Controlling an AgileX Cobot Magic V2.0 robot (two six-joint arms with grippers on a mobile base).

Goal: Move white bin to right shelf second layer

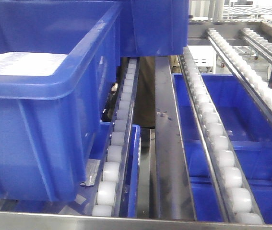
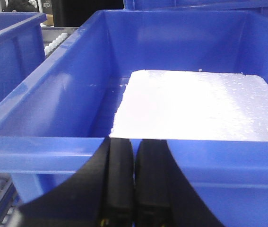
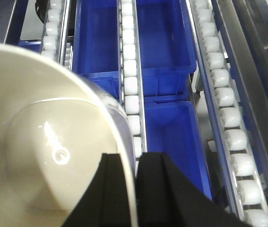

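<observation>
The white bin (image 3: 39, 156) fills the left of the right wrist view, glossy cream, seen from above into its rounded base. My right gripper (image 3: 134, 158) is shut on its rim, one finger inside the wall and one outside. The bin is over the roller rails (image 3: 130, 71) of the right shelf second layer; I cannot tell whether it rests on them. In the front view the same rails (image 1: 217, 134) run back from a steel front bar (image 1: 136, 221), and the bin is out of sight there. My left gripper (image 2: 134, 142) is shut on nothing, just in front of a blue crate's near wall.
A large blue crate (image 1: 44, 100) holding a white foam slab (image 2: 200, 104) stands on the left rails. More blue crates (image 3: 162, 42) sit on the level below the rails. Another roller rail (image 3: 228, 113) runs along the right.
</observation>
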